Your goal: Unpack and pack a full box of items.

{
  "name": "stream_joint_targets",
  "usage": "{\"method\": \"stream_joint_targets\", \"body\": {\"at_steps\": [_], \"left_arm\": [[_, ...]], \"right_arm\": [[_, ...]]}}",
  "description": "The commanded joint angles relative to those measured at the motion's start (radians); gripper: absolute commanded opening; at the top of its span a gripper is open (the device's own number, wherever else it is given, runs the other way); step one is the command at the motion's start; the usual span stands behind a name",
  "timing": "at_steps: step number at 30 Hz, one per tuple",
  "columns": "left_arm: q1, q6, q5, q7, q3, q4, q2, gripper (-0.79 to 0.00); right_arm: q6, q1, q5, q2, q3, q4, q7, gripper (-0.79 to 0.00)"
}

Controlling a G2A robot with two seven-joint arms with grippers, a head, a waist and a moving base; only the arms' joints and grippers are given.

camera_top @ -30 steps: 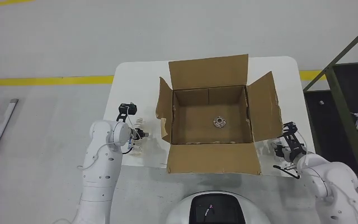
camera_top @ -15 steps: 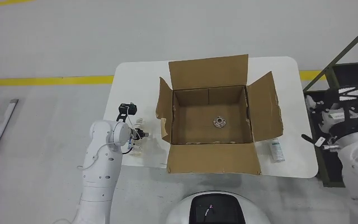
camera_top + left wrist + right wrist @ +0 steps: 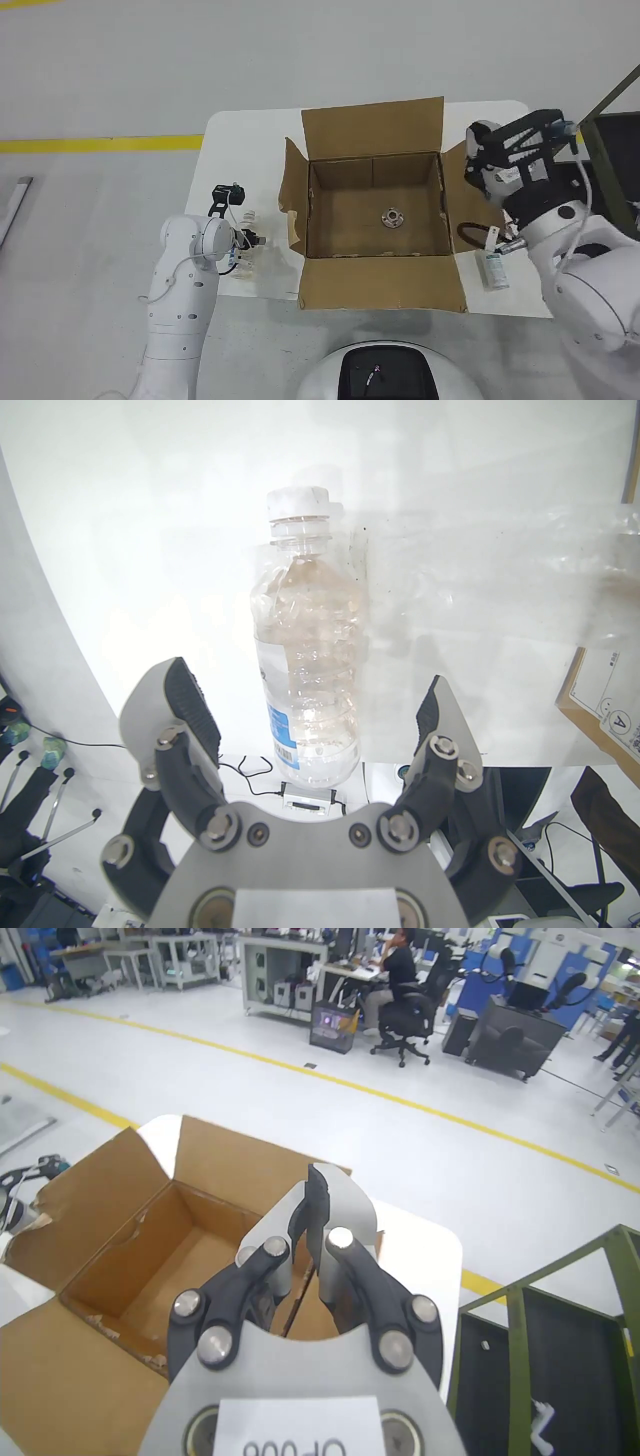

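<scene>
An open cardboard box (image 3: 375, 205) stands mid-table with a small round metal part (image 3: 391, 216) on its floor. On the table left of the box lies a clear water bottle (image 3: 307, 650) with a white cap. My left gripper (image 3: 307, 680) is open, a finger on either side of the bottle's lower end, not closed on it. This gripper (image 3: 245, 240) sits low at the table's left. My right gripper (image 3: 315, 1208) is shut with nothing in it, raised over the box's (image 3: 150, 1238) right flap. In the top view it (image 3: 482, 150) hangs by that flap.
A small white bottle (image 3: 493, 270) lies on the table right of the box. A green metal rack (image 3: 610, 130) stands just past the table's right edge (image 3: 550, 1328). A corner of the box (image 3: 600, 700) lies near the left gripper.
My right arm left the small white bottle at the table's right front, swung out to the right, then rose over the box's right flap. The left arm has kept still.
</scene>
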Motion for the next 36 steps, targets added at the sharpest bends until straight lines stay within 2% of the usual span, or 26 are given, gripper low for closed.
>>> {"method": "stream_joint_targets", "body": {"at_steps": [1,4,6,13,26,28,32,36], "left_arm": [[0.0,0.0,0.0,0.0,0.0,0.0,0.0,0.0],[0.0,0.0,0.0,0.0,0.0,0.0,0.0,0.0],[0.0,0.0,0.0,0.0,0.0,0.0,0.0,0.0],[0.0,0.0,0.0,0.0,0.0,0.0,0.0,0.0],[0.0,0.0,0.0,0.0,0.0,0.0,0.0,0.0],[0.0,0.0,0.0,0.0,0.0,0.0,0.0,0.0],[0.0,0.0,0.0,0.0,0.0,0.0,0.0,0.0],[0.0,0.0,0.0,0.0,0.0,0.0,0.0,0.0]], "right_arm": [[0.027,0.037,-0.066,-0.005,-0.091,0.081,0.043,-0.785],[0.122,0.092,-0.088,-0.02,-0.187,0.193,0.127,-0.785],[0.136,0.133,-0.135,-0.026,-0.236,0.283,0.162,-0.785],[0.181,0.223,-0.135,-0.051,-0.328,0.526,0.222,-0.785],[0.181,0.223,-0.135,-0.051,-0.328,0.526,0.222,-0.785],[0.145,0.209,-0.135,-0.051,-0.336,0.532,0.201,-0.785],[0.139,0.223,-0.179,-0.058,-0.375,0.625,0.218,-0.785],[0.17,0.269,-0.153,-0.079,-0.423,0.728,0.244,-0.785]]}}
